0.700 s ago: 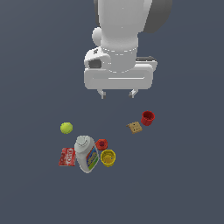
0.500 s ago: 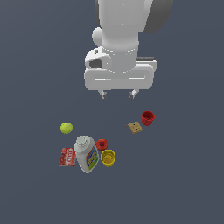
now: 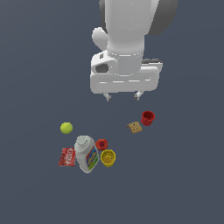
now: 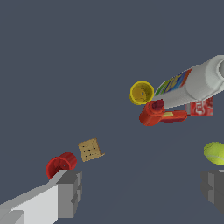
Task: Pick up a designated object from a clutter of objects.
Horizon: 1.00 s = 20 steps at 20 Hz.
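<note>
The yellow cup (image 3: 107,157) (image 4: 141,92) stands upright in the clutter, beside the white bottle (image 3: 86,153) (image 4: 192,85) and a small red tool-like object. My gripper (image 3: 122,96) (image 4: 142,190) hangs open high above the floor, up and to the exterior view's right of the yellow cup, with nothing between its fingers (image 4: 70,192). Only the two short fingertips show under the white hand in the exterior view.
A yellow-green ball (image 3: 66,127) (image 4: 215,152) lies at the exterior view's left. A flat red packet (image 3: 67,157) (image 4: 201,107) sits beside the bottle. A brown cracker (image 3: 134,127) (image 4: 89,149) and a red cup (image 3: 148,117) (image 4: 61,164) lie below the gripper.
</note>
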Each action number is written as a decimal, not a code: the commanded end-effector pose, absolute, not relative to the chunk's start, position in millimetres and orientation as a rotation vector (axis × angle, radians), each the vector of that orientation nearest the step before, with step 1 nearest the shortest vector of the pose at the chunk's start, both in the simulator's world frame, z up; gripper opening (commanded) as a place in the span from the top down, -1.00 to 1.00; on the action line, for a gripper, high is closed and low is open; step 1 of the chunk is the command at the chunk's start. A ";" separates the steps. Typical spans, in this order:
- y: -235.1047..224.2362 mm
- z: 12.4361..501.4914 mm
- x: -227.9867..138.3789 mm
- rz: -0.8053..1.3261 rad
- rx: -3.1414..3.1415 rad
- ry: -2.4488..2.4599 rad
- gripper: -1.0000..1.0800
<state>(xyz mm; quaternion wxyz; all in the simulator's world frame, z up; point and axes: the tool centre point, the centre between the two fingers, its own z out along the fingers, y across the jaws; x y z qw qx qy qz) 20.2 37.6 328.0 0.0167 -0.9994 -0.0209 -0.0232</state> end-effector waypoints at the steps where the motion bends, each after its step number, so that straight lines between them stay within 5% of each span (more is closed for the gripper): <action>1: 37.2 326.9 21.3 -0.072 -3.107 -0.064 -0.92; 20: 15.3 237.8 87.5 -0.041 -3.118 -0.015 -0.92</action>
